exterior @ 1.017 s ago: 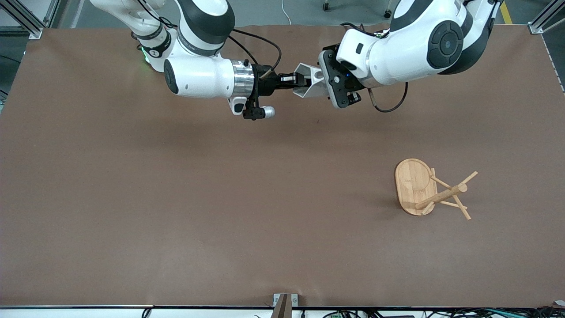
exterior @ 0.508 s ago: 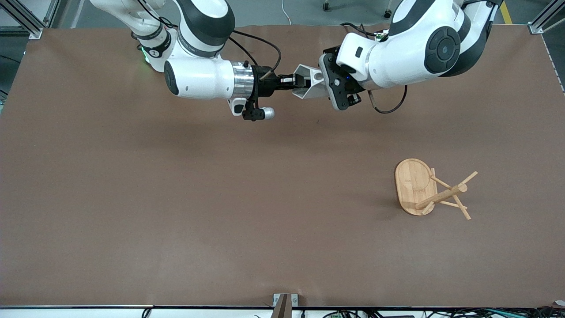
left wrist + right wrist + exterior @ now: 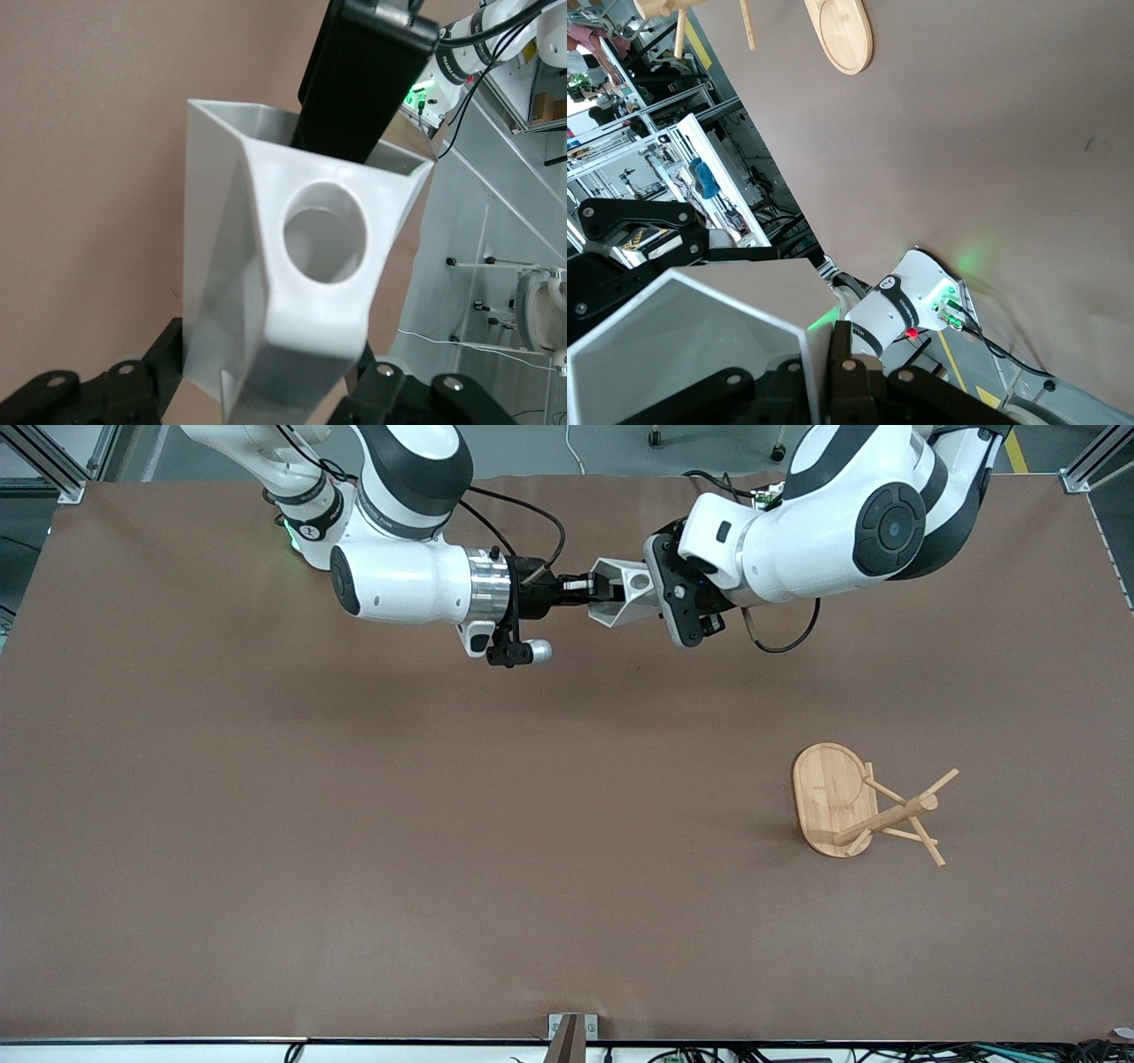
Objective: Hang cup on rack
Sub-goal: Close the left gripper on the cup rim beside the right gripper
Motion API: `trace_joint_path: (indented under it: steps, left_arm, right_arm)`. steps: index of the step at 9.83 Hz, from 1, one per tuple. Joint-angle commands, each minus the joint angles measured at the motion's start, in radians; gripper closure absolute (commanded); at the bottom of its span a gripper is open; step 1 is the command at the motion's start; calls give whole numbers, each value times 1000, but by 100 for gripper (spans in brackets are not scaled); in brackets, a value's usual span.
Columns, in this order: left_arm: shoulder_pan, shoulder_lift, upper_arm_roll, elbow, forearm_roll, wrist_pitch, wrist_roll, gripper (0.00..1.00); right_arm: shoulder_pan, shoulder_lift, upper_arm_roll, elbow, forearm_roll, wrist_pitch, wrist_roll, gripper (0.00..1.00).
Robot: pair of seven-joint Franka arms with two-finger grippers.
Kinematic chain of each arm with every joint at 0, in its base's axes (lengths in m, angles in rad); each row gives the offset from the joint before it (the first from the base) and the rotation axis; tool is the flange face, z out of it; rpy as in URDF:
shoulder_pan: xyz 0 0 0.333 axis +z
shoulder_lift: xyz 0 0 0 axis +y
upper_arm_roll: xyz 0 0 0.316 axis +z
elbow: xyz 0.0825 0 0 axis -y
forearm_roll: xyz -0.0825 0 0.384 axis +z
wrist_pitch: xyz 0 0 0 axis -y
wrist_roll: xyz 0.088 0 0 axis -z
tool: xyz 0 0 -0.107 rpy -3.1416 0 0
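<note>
The white faceted cup (image 3: 623, 592) hangs in the air between both hands, over the part of the table near the robots' bases. My right gripper (image 3: 597, 587) is shut on its rim wall, with one finger (image 3: 359, 84) inside the mouth. My left gripper (image 3: 654, 593) sits round the cup's tapered bottom end, its fingers (image 3: 164, 359) pressed on two sides of the cup (image 3: 297, 305). The handle's round hole (image 3: 325, 232) shows in the left wrist view. The bamboo rack (image 3: 873, 808) is on the table toward the left arm's end, nearer the front camera.
The rack's oval base (image 3: 828, 788) and thin pegs (image 3: 930, 852) are the only other things on the brown table top. In the right wrist view the rack's base (image 3: 843, 35) shows well apart from the cup (image 3: 682, 345).
My left gripper's fingers have closed in on the cup's bottom end. The left hand has shifted slightly; the right arm and the cup have stayed almost still.
</note>
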Motion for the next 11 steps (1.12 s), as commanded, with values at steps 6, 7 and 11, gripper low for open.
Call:
trace_joint_path:
  steps: [6, 7, 11]
  left_arm:
    - [35, 0, -11, -42, 3, 45, -11, 92]
    - [35, 0, -9, -42, 5, 44, -11, 92]
    - [59, -3, -9, -50, 5, 44, -11, 92]
  right_arm:
    - [0, -3, 29, 18, -7, -3, 47, 0]
    - [-1, -3, 29, 20, -7, -1, 49, 0]
    - [-23, -4, 28, 27, -7, -3, 49, 0]
